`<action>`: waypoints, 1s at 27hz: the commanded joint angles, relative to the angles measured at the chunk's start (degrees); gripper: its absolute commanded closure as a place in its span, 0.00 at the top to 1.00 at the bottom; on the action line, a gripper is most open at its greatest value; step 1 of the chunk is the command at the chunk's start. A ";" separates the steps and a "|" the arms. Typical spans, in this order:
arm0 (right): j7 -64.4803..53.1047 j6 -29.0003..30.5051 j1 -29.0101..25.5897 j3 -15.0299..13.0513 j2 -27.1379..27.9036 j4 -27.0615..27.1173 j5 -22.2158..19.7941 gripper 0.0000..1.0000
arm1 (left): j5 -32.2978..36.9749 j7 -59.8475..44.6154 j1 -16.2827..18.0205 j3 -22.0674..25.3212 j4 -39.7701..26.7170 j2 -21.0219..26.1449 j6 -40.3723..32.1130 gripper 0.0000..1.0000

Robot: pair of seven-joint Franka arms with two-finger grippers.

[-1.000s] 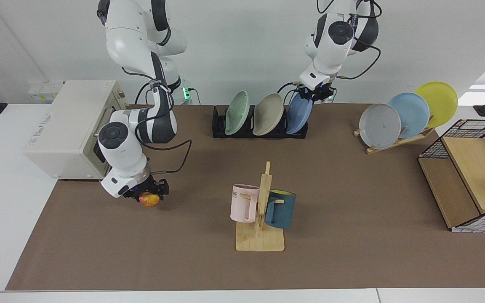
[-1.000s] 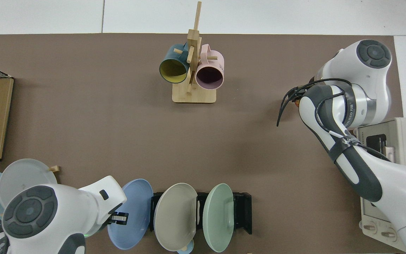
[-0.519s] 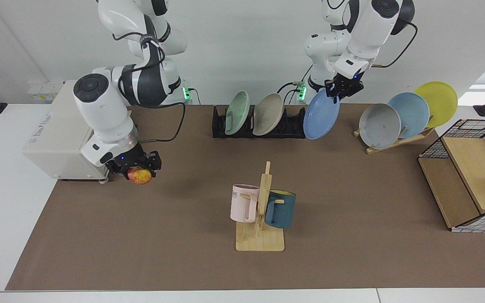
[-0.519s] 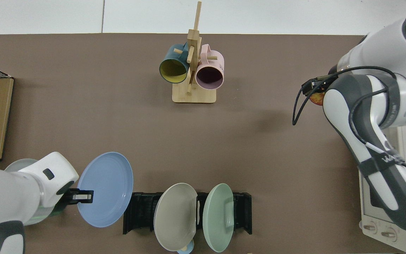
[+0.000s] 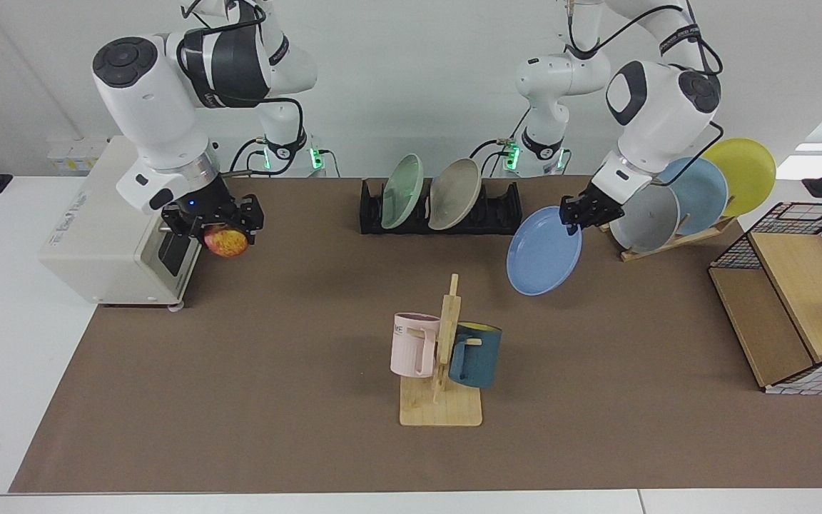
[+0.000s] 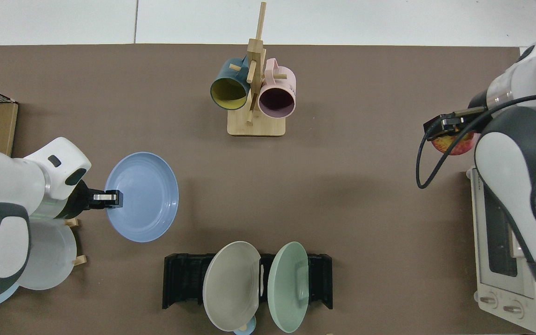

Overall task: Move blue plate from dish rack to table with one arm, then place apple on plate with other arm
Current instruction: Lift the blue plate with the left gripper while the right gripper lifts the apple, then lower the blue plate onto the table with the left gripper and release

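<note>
blue plate (image 5: 544,250): pinched at its rim by my left tool (image 5: 579,212), tilted above the table (image 5: 596,400), clear of the dish rack (image 5: 498,214)
apple (image 5: 225,241): gripped in my right tool (image 5: 211,223), aloft, partly hidden from above

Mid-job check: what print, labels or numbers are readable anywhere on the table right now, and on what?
Pink mug: dark lettering near the rim, too small to read.
Oven: small print on its side, too blurred to read.
Left arm: dark lettering along the link, unreadable.
Blue plate, apple, dish rack, other plates: no text seen.
</note>
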 commanded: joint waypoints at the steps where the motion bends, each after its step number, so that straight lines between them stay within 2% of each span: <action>1: -0.34 1.01 0.21 0.14 -2.94 -4.96 0.56 0.00 | -9.70 4.68 -0.55 0.43 1.36 3.03 0.69 0.00; 5: -0.43 1.63 0.30 0.14 -3.55 -6.01 0.56 0.00 | -14.90 5.04 -0.64 0.35 1.28 6.63 2.35 0.00; 7: -0.43 4.08 0.30 0.14 -4.60 -8.29 0.48 0.00 | -16.22 5.30 -0.73 -0.27 1.28 8.47 3.76 0.00; 10: -0.52 8.38 0.38 0.14 -7.76 -14.69 0.48 0.00 | -18.15 5.39 -1.25 -0.53 1.45 11.99 5.25 0.00; 14: -0.43 17.17 0.38 0.14 -13.73 -25.68 0.39 0.00 | -21.49 6.79 -1.70 -1.76 1.45 14.19 8.24 0.00; 15: -0.34 18.06 0.38 0.14 -14.44 -26.92 0.48 0.00 | -22.28 7.05 -1.70 -2.20 1.45 14.80 8.85 0.00; 21: 0.54 17.98 0.21 0.14 -14.19 -26.67 0.48 0.00 | -24.22 7.85 -1.87 -5.19 1.28 17.00 12.20 0.00; 27: 2.81 17.98 0.99 0.14 -13.84 -25.79 0.39 0.00 | -24.49 8.03 -4.77 -7.56 0.14 18.15 17.55 0.00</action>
